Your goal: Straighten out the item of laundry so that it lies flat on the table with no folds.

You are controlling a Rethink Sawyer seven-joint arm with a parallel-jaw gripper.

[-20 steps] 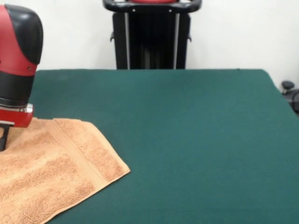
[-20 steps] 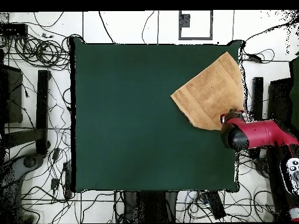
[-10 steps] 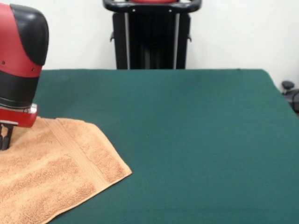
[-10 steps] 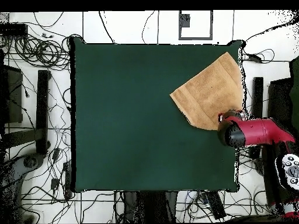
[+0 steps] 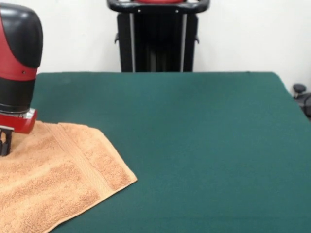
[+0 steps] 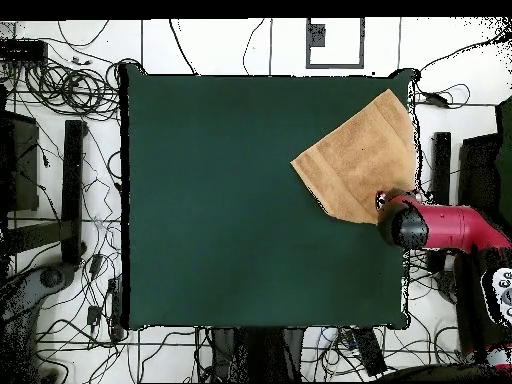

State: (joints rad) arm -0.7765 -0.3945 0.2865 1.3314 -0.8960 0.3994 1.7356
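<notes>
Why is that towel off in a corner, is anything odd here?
Mostly its placement. The towel lies skewed at one corner of the table, not square to the edges and reaching the side edge. The gripper is down at the towel's edge. Nothing looks spilled or damaged.

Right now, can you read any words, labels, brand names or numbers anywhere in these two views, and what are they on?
None can be read.
Towel: plain, only a woven band, no tag showing.
Table: bare green top, no markings.
Arm: red and black shell, no legible lettering.
Floor clutter in the overhead view: too small to read.
</notes>
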